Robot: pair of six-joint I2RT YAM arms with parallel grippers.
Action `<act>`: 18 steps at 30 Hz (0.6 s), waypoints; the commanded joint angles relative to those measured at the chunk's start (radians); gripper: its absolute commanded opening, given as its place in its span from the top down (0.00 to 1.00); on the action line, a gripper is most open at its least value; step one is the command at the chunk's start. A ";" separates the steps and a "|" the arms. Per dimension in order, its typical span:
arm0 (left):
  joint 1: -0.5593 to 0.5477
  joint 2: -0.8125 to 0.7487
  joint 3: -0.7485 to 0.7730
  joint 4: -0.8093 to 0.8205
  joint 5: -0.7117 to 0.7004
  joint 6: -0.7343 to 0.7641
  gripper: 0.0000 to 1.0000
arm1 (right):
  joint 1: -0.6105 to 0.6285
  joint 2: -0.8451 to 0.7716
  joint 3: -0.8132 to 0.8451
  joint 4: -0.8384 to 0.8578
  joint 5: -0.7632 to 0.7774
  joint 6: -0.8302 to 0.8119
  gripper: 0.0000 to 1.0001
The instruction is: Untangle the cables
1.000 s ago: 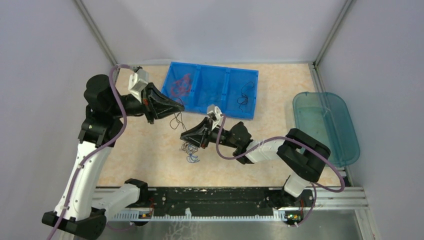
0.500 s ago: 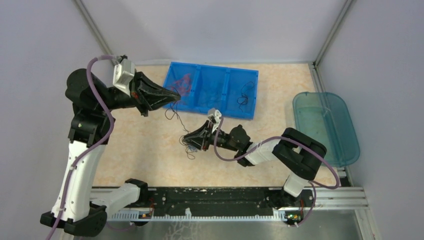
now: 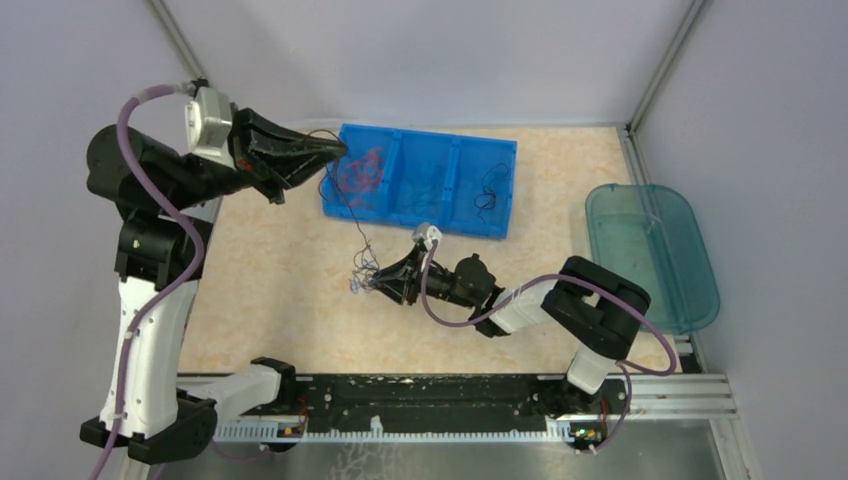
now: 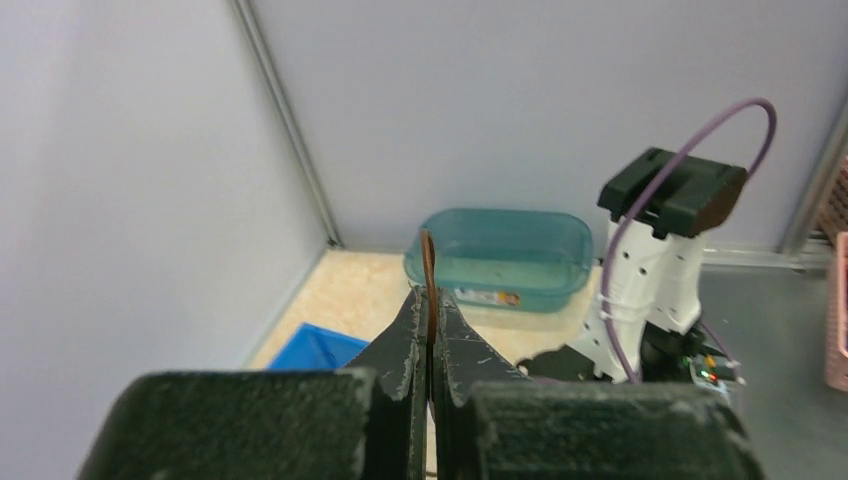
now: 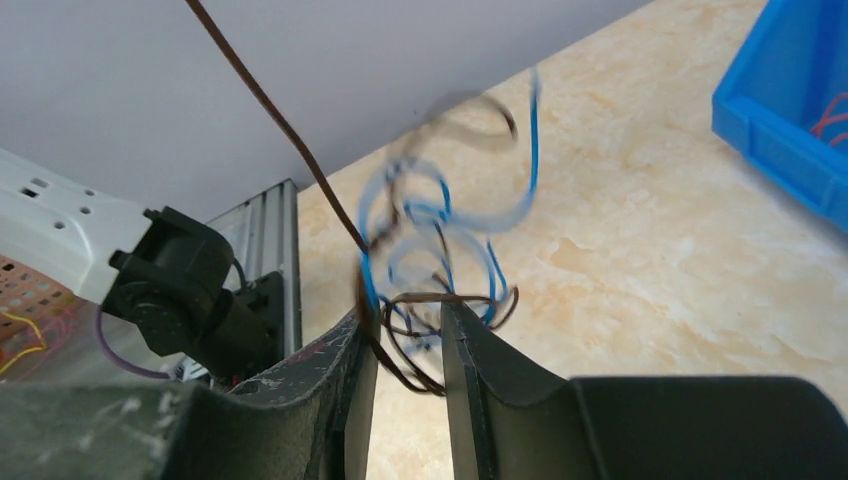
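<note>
Cables [image 3: 364,278]: a blue and dark brown clump over the counter [image 3: 270,300], at the right end effector [image 3: 384,286], whose jaws stand slightly apart around its loops. One dark brown strand [image 3: 349,212] runs taut and diagonal, up and away to the left end effector [image 3: 337,150], which pinches it beside the blue tray [image 3: 500,200].

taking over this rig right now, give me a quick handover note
left gripper: shut on one brown wire, raised by the left end of the blue tray.
right gripper: jaws apart, low over the table, blue-and-brown clump looped between them.
The brown wire runs straight from the left gripper down into the clump.
Done: red wires in the tray's left compartment, a black wire in the right one.
Left: free the brown wire, then separate the clump.
</note>
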 commanded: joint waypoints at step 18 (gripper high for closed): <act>-0.004 0.022 0.171 0.043 -0.122 0.092 1.00 | 0.016 -0.384 -0.053 -0.272 0.084 -0.150 0.37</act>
